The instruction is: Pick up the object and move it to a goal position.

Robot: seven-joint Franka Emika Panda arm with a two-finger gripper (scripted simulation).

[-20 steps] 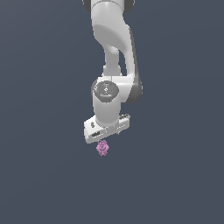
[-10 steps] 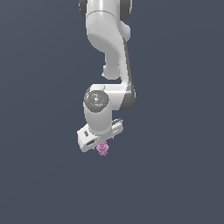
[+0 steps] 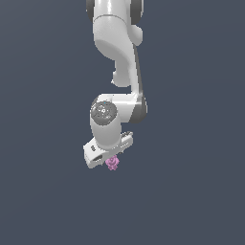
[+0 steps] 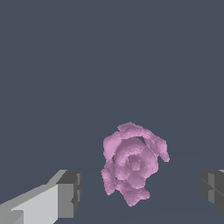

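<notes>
Progress looks early: you have the gripper [image 4: 140, 188] poised over the object [image 4: 132, 164], but nothing is grasped yet, so the pickup and the carry to the goal both remain. No goal marker shows in either view. In the wrist view the fingers [image 4: 70, 192] stand wide apart, clear gaps on both sides of the pink knobbly lump between them. From the exterior view, the object [image 3: 113, 163] sits just below the gripper [image 3: 111, 155].

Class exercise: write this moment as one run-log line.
phase: approach | end effector: open, fingers either side of object | contact: none visible | object: not grasped
</notes>
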